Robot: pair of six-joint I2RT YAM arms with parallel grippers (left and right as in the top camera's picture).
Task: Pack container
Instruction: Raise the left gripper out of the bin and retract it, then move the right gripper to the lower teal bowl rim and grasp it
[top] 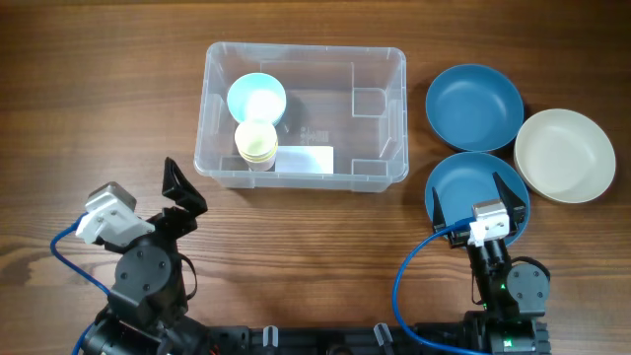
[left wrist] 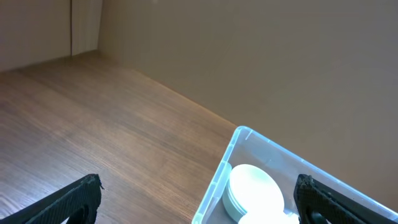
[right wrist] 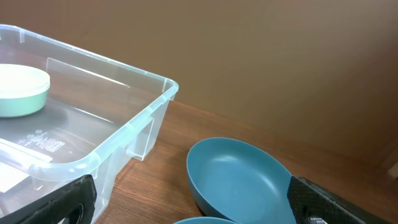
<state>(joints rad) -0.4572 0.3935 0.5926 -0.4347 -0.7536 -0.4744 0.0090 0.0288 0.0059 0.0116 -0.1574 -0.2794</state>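
The clear plastic container (top: 398, 110) stands at the table's middle back. Inside it are a pale blue cup (top: 256, 98), a yellow cup (top: 256, 141) and a white label (top: 306, 158) on the bottom. My left gripper (top: 185, 207) is open near the container's front left corner, nothing between its fingers. In the left wrist view the container's corner (left wrist: 240, 133) and a pale cup (left wrist: 254, 189) lie ahead of the left gripper (left wrist: 198, 202). My right gripper (top: 475, 200) is open over the nearer blue bowl (top: 455, 179), holding nothing.
A second blue bowl (top: 474, 106) and a cream bowl (top: 565, 155) sit to the right of the container. In the right wrist view the far blue bowl (right wrist: 239, 174) lies between the open fingers, with the container's rim (right wrist: 124, 134) at the left.
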